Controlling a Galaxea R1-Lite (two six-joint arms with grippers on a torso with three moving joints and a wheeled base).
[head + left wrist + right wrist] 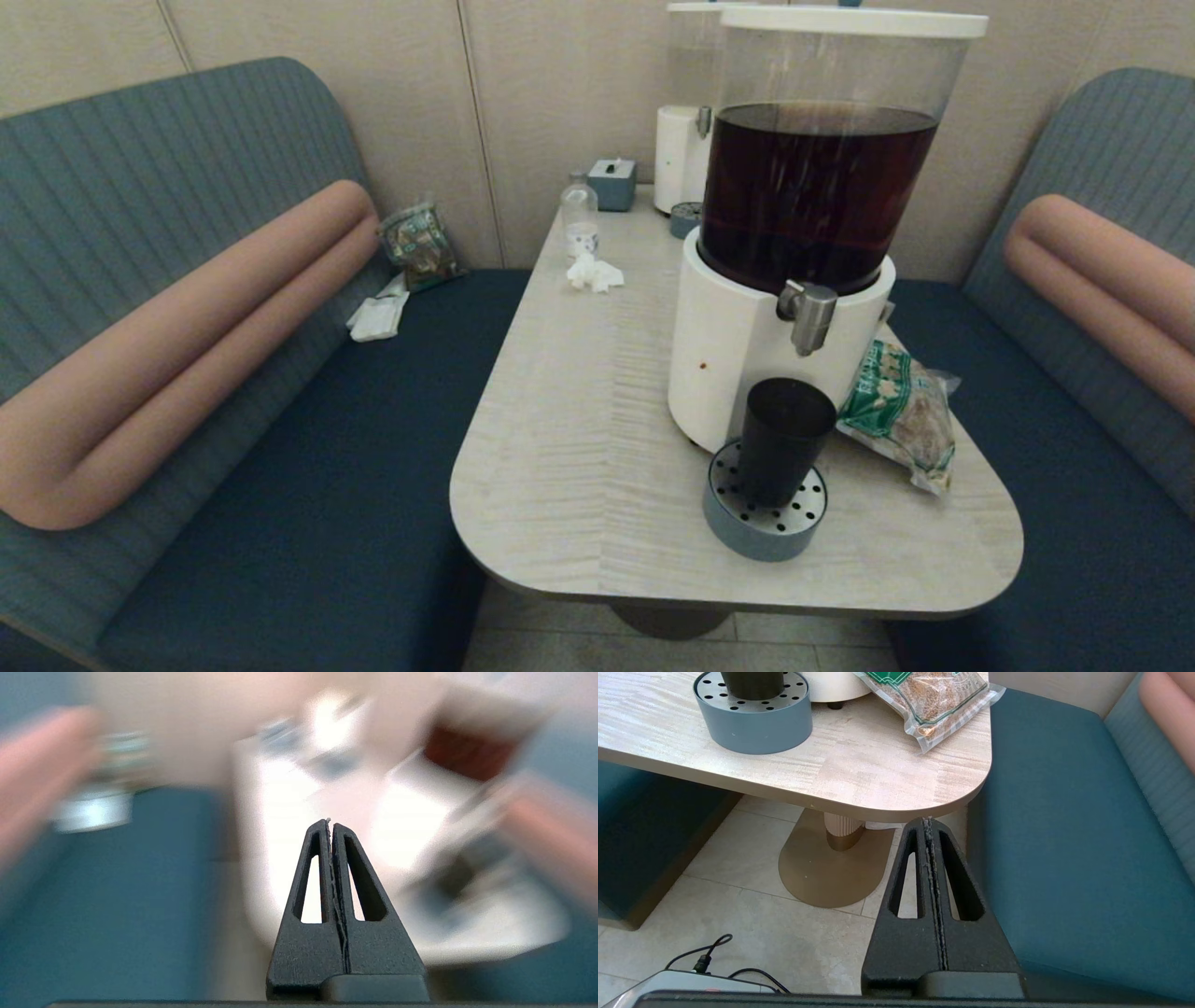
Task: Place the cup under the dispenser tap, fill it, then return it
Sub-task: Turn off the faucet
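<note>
The black cup point(782, 439) stands upright on the round blue-grey drip tray point(764, 525), directly below the silver dispenser tap point(808, 315) of the big dispenser point(814, 196) holding dark brown drink. The right wrist view shows the cup's base point(752, 682) on that tray point(754, 721). Neither arm appears in the head view. My left gripper point(331, 822) is shut and empty, held off the table's near left side. My right gripper point(928, 820) is shut and empty, low over the floor beside the table's near right corner.
A green-printed snack bag point(901, 411) lies right of the dispenser. Farther back stand a slimmer white dispenser point(686, 140), a clear bottle point(580, 217), crumpled tissue point(594, 273) and a grey box point(612, 183). Blue benches flank the table point(579, 448); its pedestal foot point(831, 858) is on the tiled floor.
</note>
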